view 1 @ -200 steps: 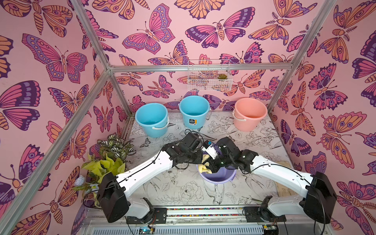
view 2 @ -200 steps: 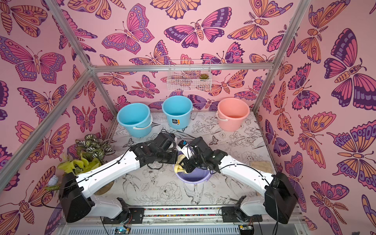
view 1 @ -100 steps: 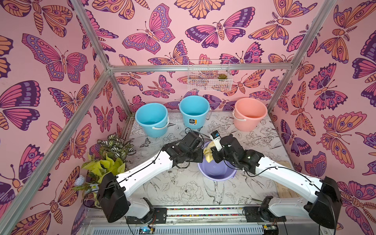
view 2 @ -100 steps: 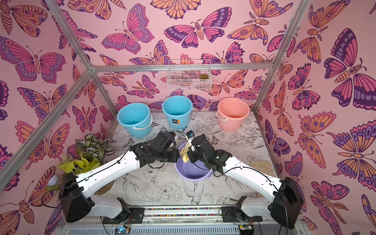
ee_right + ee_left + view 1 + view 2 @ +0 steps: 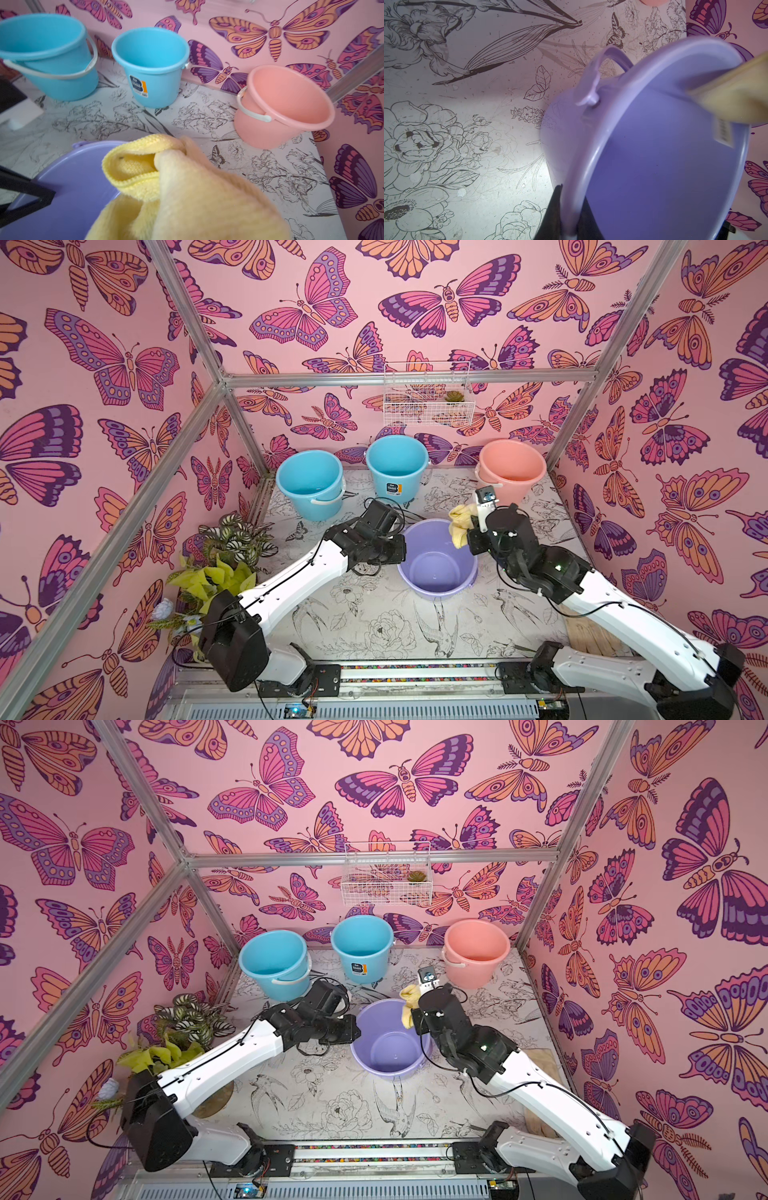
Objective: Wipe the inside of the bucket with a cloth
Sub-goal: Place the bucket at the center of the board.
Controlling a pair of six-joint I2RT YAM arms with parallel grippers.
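The lavender bucket (image 5: pixel 436 568) (image 5: pixel 390 1048) stands mid-table in both top views. My left gripper (image 5: pixel 400 546) (image 5: pixel 354 1032) is shut on its left rim; in the left wrist view the black fingers (image 5: pixel 553 216) pinch the rim of the bucket (image 5: pixel 664 155). My right gripper (image 5: pixel 466 527) (image 5: pixel 415 1006) is shut on the bunched pale-yellow cloth (image 5: pixel 459 520) (image 5: pixel 409 999), held just above the bucket's far right rim. In the right wrist view the cloth (image 5: pixel 187 197) hides the jaws, and the bucket (image 5: pixel 68 187) lies below it. The cloth (image 5: pixel 737 93) also shows in the left wrist view.
Two sky-blue buckets (image 5: pixel 309 483) (image 5: pixel 397 466) and a salmon-pink bucket (image 5: pixel 511 470) line the back wall. Potted plants (image 5: pixel 224 556) fill the left edge. A wire basket (image 5: pixel 428 396) hangs on the back wall. A tan mat (image 5: pixel 590 635) lies under the right arm.
My right gripper has lifted the cloth out of the bucket's inside and up over its far right rim. The left gripper has kept its hold on the rim.
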